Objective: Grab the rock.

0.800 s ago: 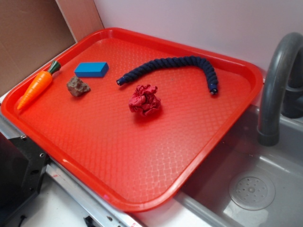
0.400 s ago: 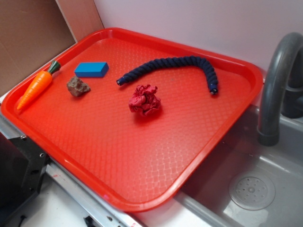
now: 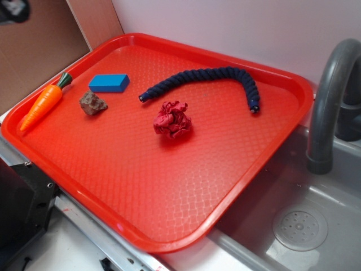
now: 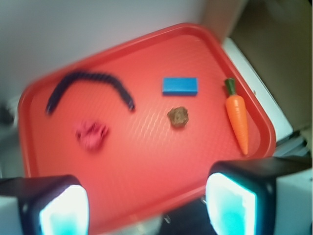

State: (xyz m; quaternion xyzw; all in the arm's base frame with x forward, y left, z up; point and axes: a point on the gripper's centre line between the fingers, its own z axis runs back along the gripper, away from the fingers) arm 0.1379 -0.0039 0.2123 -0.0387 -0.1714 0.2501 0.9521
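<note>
The rock (image 3: 92, 103) is a small rough brown-grey stone lying on the red tray (image 3: 169, 186) at its left side, between the blue block and the carrot. It also shows in the wrist view (image 4: 178, 116). My gripper (image 4: 146, 205) is open and empty, its two fingers wide apart, high above the tray's near edge and far from the rock. In the exterior view only a dark blurred part of the robot (image 3: 12, 10) shows, at the top left corner.
On the tray lie a flat blue block (image 3: 109, 83), a toy carrot (image 3: 44, 103), a red cloth ball (image 3: 172, 119) and a navy rope (image 3: 214, 79). A grey sink (image 3: 299, 226) with a tap (image 3: 330, 96) is to the right. A brown board stands behind at left.
A dark blurred part of the robot has come into the exterior view at the top left corner. The rock and the other things have not moved.
</note>
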